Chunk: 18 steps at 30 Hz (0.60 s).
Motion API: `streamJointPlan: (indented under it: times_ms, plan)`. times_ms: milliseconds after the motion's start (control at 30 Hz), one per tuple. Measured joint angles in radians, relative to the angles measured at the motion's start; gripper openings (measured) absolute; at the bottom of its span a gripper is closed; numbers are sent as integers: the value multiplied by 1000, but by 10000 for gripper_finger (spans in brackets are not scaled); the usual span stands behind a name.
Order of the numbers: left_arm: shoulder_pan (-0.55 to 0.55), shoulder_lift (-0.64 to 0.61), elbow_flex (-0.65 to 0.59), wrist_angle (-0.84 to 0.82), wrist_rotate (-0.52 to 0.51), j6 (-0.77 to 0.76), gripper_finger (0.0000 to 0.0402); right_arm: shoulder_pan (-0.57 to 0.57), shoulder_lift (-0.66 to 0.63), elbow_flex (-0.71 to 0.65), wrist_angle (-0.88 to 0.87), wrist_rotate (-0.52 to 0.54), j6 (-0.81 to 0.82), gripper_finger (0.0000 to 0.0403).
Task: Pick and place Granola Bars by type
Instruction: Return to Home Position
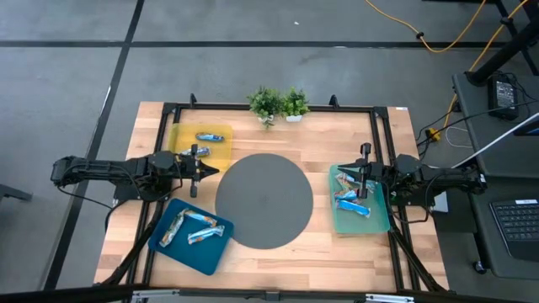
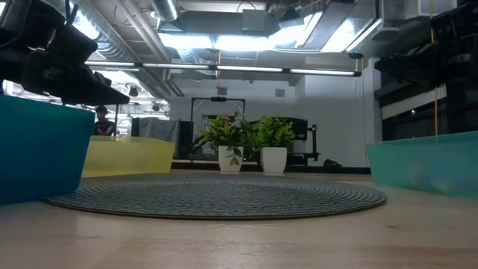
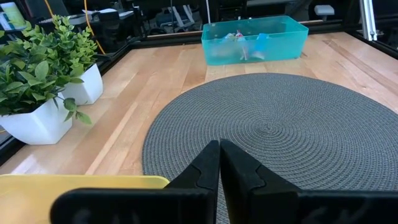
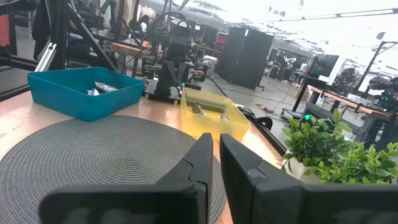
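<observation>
Granola bars [image 1: 349, 202] in green bin [image 1: 379, 223] beneath right gripper [image 1: 344, 177].

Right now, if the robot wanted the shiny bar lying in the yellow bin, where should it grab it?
Probably across the narrow middle of the granola bar, coming straight down from above. It lies flat on the floor of the yellow bin, whose walls would block a sideways approach. The left end effector is nearest, right at that bin's edge.

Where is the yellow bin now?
High view: the yellow bin sits on the left side, left of the potted plants and close beside the left gripper.
</observation>
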Motion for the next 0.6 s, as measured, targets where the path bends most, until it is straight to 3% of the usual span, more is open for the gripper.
streamJointPlan:
  times_ms: [600]
  plan:
    - [0,0,0,0,0,0,7,0,0,0,0,0,0,35]
